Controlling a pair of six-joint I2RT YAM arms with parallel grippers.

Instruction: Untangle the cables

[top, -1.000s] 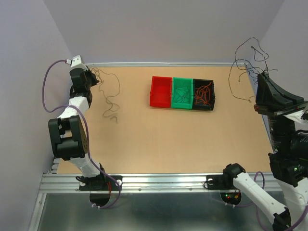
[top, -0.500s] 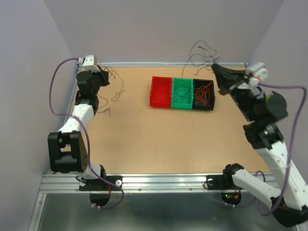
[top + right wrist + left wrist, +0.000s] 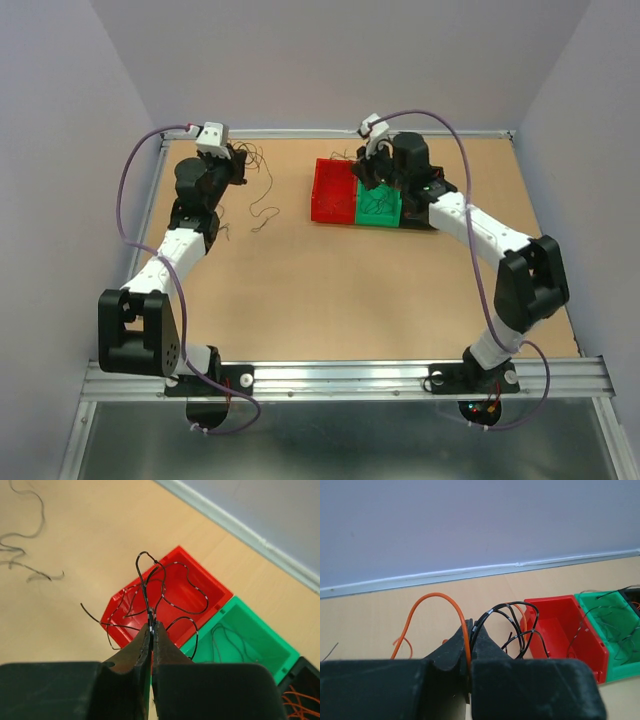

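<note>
**Top view**
- Table (image 3: 330,300): tan board filling the middle of the frame.
- Left gripper (image 3: 240,163): upper left, near the table's far edge. Its jaws are too small to read in this view.
- Cables (image 3: 264,214): thin dark strands trailing from the left gripper down to the table, just right of it.
- Right gripper (image 3: 362,178): top centre, above the line where the red bin (image 3: 333,190) meets the green bin (image 3: 381,206).
- Black bin (image 3: 428,205): right end of the row, partly hidden by the right arm.

**Left wrist view**
- Left gripper (image 3: 470,632): bottom centre, jaws clenched.
- Orange cable (image 3: 437,595): pinched between the tips, arching up and left of centre.
- Black cable (image 3: 509,606): pinched in the same grip, looping to the right in front of the red bin (image 3: 565,625).
- Green bin (image 3: 615,635): right edge, holding thin dark strands.

**Right wrist view**
- Right gripper (image 3: 151,629): bottom centre, jaws clamped together.
- Speckled cable (image 3: 172,609): black with pale flecks, grasped at the tips, its loops spread over the red bin (image 3: 205,587).
- Green bin (image 3: 260,645): lower right, dark strands inside.
- Black bin (image 3: 297,680): bottom right corner, orange strands inside.
- Loose cable (image 3: 30,575): upper left, lying on the table.
</note>
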